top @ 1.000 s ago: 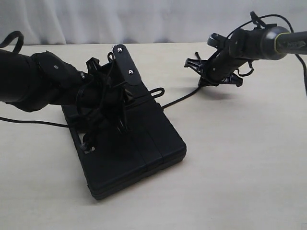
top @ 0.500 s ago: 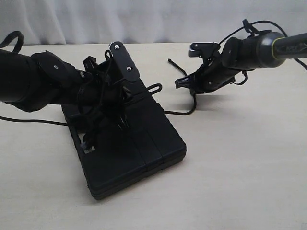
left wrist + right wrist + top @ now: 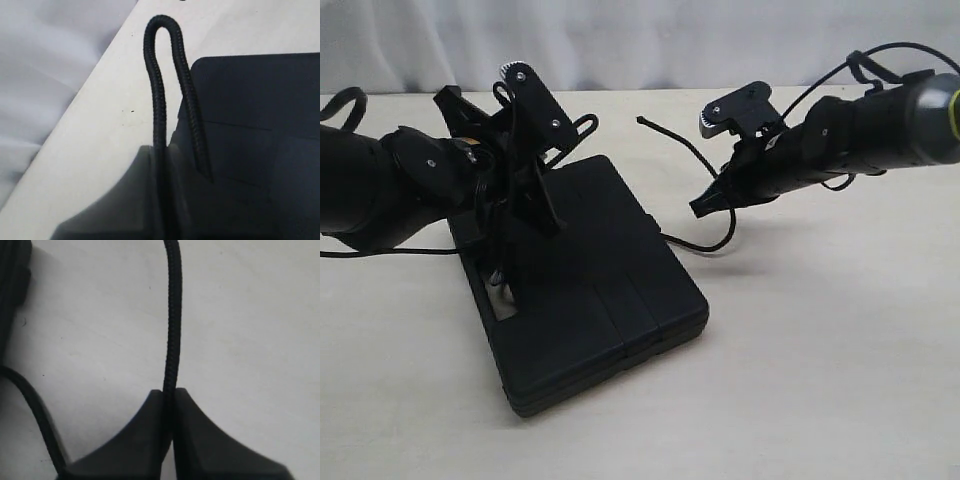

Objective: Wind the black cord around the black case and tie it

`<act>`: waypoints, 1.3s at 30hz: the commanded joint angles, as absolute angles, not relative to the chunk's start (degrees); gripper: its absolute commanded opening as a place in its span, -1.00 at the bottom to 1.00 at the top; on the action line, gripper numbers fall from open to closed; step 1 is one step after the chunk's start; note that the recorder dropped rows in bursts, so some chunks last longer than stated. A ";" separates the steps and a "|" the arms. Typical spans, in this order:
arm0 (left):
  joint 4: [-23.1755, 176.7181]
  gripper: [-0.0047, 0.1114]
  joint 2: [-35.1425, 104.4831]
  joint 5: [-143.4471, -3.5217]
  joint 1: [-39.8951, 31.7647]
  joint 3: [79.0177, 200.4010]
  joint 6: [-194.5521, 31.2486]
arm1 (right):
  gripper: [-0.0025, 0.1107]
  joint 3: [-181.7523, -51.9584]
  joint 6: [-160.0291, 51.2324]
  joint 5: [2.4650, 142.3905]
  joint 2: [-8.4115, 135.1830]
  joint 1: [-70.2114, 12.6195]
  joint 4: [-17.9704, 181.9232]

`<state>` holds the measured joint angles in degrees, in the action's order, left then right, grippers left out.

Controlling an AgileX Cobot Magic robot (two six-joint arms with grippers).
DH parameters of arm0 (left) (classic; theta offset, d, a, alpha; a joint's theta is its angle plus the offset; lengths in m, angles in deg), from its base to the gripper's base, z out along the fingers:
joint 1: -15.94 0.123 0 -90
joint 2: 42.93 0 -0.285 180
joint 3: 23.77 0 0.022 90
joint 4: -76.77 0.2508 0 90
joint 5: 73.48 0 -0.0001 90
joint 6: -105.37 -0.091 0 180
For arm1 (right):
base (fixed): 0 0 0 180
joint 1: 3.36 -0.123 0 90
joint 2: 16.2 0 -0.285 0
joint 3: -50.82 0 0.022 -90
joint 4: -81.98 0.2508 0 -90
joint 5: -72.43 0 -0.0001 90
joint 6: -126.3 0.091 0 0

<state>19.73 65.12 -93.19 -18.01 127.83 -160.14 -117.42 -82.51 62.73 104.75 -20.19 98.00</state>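
Note:
The black case [image 3: 600, 290] lies flat mid-table. My left gripper [image 3: 561, 150] hovers over its far left corner, shut on a bent loop of the black cord [image 3: 583, 125]. In the left wrist view the loop [image 3: 164, 60] rises from the closed fingertips [image 3: 161, 151], with the case [image 3: 250, 125] beside it. My right gripper [image 3: 706, 205] sits right of the case, shut on another stretch of cord. From it one end [image 3: 660, 135] sticks up and left, and a slack curve [image 3: 725, 235] drops to the case's edge. In the right wrist view the cord [image 3: 172, 315] leaves pinched tips [image 3: 169, 394].
A pale wooden table [image 3: 820, 350] carries everything, with a white curtain [image 3: 640, 40] behind its far edge. A thin black line [image 3: 380, 252] trails out to the left from under the left arm. The right arm's own cables [image 3: 880, 55] arch above its wrist.
My left gripper has swung back and left, drawing the cord loop off the case's far edge. My right gripper has moved higher, carrying its cord.

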 commanded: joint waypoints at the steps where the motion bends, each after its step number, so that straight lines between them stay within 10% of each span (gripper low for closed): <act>1: 24.14 -0.92 65.02 -92.29 -18.06 127.56 -159.57 | -0.88 -117.21 -88.47 60.26 101.81 -22.31 97.78; 39: 31.55 -0.92 71.84 -100.77 -18.06 127.05 -162.45 | -0.88 -112.63 -100.60 46.44 92.46 -26.20 103.75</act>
